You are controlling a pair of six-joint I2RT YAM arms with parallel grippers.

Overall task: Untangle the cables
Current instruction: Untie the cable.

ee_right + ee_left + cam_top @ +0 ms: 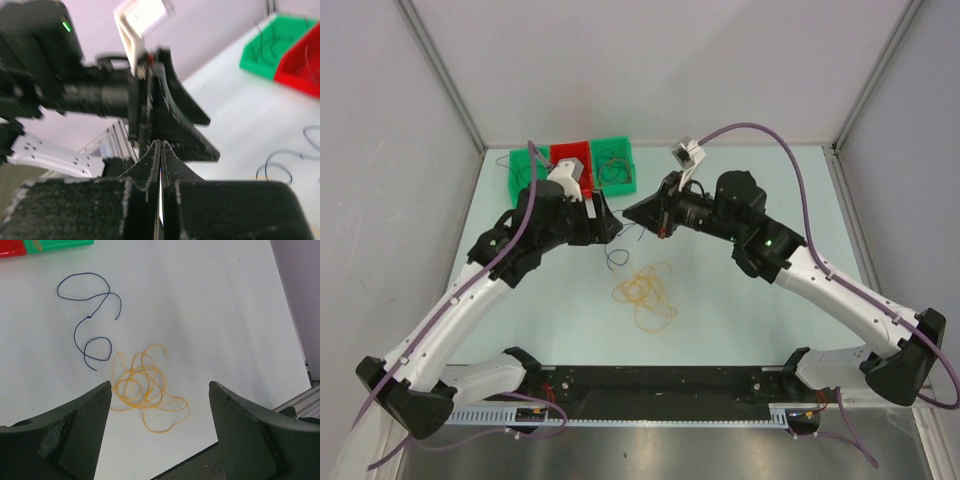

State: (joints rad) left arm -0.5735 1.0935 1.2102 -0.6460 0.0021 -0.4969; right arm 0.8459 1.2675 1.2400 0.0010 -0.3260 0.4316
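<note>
- Currently the left claw is standing wide, its two dark fingers spread far apart and gripping nothing.
- It is hanging above the white tabletop, looking down on the cables below.
- The orange cables are lying in a loose knotted heap of overlapping loops near the middle of the tabletop, showing in the gap between the left claw's fingers in the left wrist view.
- The blue cable is lying by itself on the tabletop, curled into a few open loops. It is just beside the orange heap on the side towards the bins, and its near end is coming close to the heap without visibly touching it.
- The right claw is pressing its fingers tightly together. A thin bluish line is showing in the slit between them, but I cannot tell whether a cable is pinched there.
- Both claws are pointing at each other, tips close together, above the tabletop.
- A red bin is sitting at the far edge of the tabletop between two green bins, all three touching side by side.
- Thin dark cables are lying curled inside the green bins.
</note>
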